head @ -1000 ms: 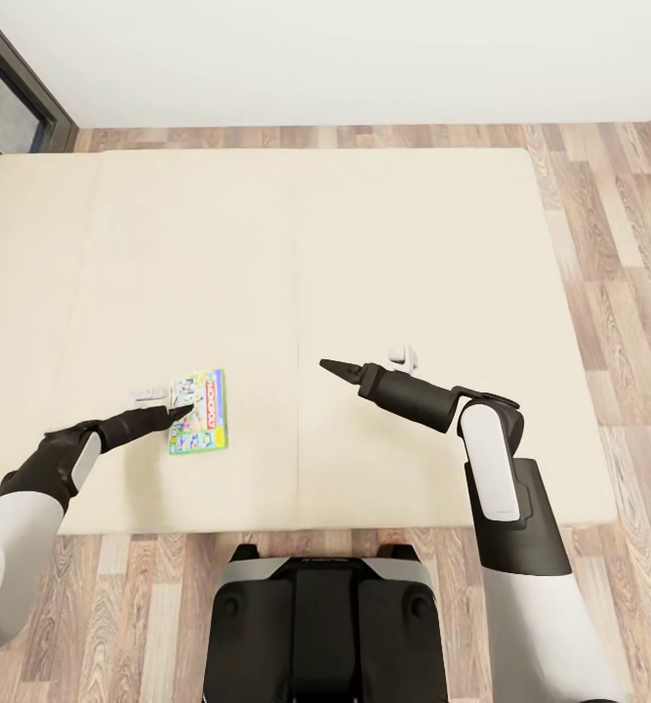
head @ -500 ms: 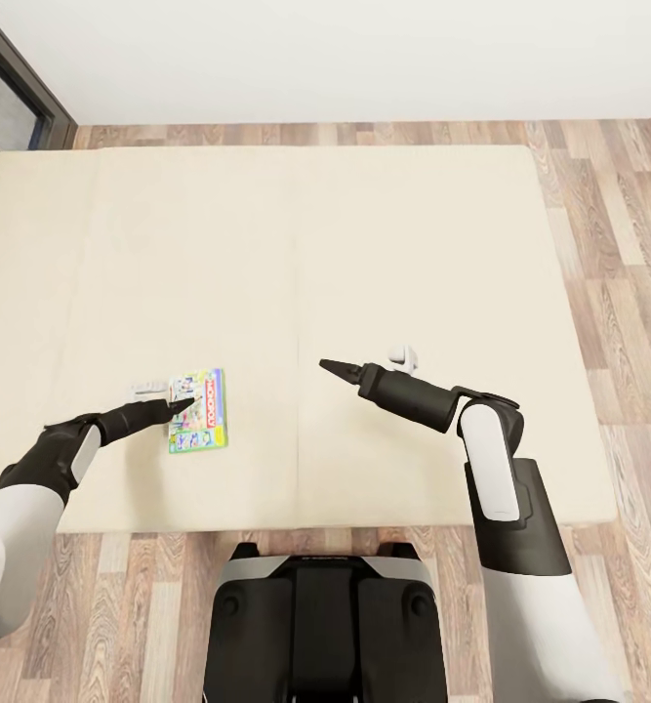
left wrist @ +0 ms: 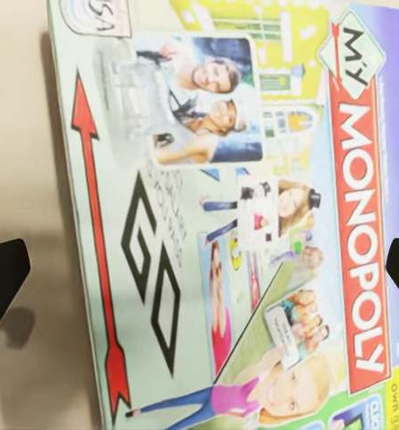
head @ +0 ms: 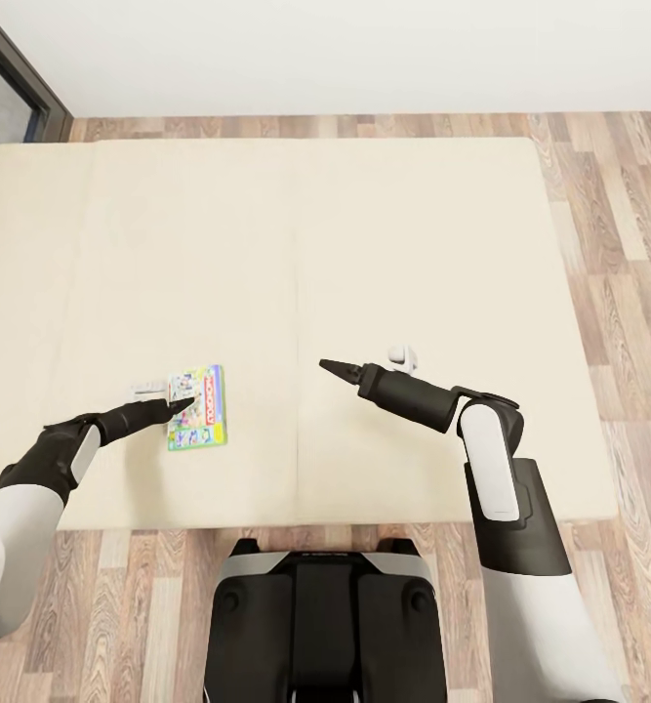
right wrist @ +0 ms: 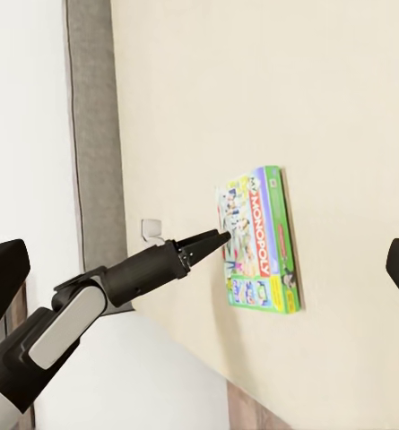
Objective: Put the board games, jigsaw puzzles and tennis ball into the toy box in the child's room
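**Left gripper poised over a board game on the bed**

While the robot stands at the near edge of the bed [head: 364, 244], both arms reach out over the cream mattress, which takes up most of the head view. At lower left of that view the left gripper [head: 181, 402] hovers at the left edge of the board game [head: 198, 408], a flat "My Monopoly" box lying face up and parallel to the mattress seam. In the left wrist view the box cover lies between the two dark fingertips [left wrist: 2, 278] at the frame's side edges, so the fingers are spread wide, one to each side of the lid; this reads as the line-up for a grasp across the box, with no contact visible yet. A small white object [head: 149, 388] lies just beside the box, at its upper left; what it is cannot be told.

Right of centre, the right gripper [head: 331, 366] is held clear above bare mattress, apparently parked so as not to crowd the pick. Its fingertips [right wrist: 4, 273] show at opposite frame edges of the right wrist view, spread and empty. Another small white object [head: 401, 355] lies behind this arm.

No toy box appears; the game is judged still to be carried to it.
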You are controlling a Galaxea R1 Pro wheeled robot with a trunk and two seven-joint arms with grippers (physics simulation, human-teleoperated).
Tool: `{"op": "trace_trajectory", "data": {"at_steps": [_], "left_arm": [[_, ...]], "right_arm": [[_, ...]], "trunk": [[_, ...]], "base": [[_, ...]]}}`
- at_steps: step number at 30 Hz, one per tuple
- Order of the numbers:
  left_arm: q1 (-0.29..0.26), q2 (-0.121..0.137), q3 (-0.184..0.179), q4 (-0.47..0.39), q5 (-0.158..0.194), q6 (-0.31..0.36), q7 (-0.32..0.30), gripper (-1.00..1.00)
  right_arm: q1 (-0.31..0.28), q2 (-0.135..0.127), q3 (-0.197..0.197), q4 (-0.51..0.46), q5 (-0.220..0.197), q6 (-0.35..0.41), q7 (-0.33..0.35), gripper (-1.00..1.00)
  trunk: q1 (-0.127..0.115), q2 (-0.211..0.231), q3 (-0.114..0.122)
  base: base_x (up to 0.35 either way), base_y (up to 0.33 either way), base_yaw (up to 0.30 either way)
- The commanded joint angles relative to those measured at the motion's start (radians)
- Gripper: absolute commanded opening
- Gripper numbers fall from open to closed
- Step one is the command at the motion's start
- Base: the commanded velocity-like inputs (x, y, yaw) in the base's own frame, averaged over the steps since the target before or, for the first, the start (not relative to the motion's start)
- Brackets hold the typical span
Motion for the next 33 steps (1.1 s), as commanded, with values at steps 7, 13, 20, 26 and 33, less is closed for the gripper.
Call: {"op": "trace_trajectory", "data": {"at_steps": [7, 13, 20, 26, 33], "left_arm": [[0.000, -0.001, 0.005, -0.001, 0.000, 0.012, -0.006, 1.00], [0.000, -0.002, 0.005, -0.001, 0.000, 0.009, -0.005, 1.00], [0.000, -0.001, 0.005, -0.001, 0.000, 0.006, -0.006, 1.00], [0.000, 0.000, 0.006, -0.001, 0.000, 0.004, -0.010, 1.00], [0.000, -0.003, 0.005, -0.017, 0.000, 0.006, -0.003, 1.00]], "right_arm": [[-0.001, 0.001, -0.002, 0.000, 0.009, 0.004, 0.011, 1.00], [-0.001, 0.001, -0.002, 0.000, 0.010, 0.004, 0.011, 1.00], [-0.001, 0.001, -0.002, 0.000, 0.010, 0.004, 0.011, 1.00], [-0.001, 0.001, -0.002, 0.000, 0.010, 0.004, 0.011, 1.00], [-0.001, 0.000, -0.002, 0.000, 0.009, 0.004, 0.011, 1.00]], "trunk": [[0.001, -0.002, -0.008], [0.001, -0.002, -0.014], [0.001, -0.002, -0.022], [0.001, -0.002, -0.024], [0.001, -0.002, -0.024]], "base": [[0.000, 0.000, 0.000], [0.000, 0.000, 0.000], [0.000, 0.000, 0.000], [0.000, 0.000, 0.000], [0.000, -0.021, 0.000]]}}
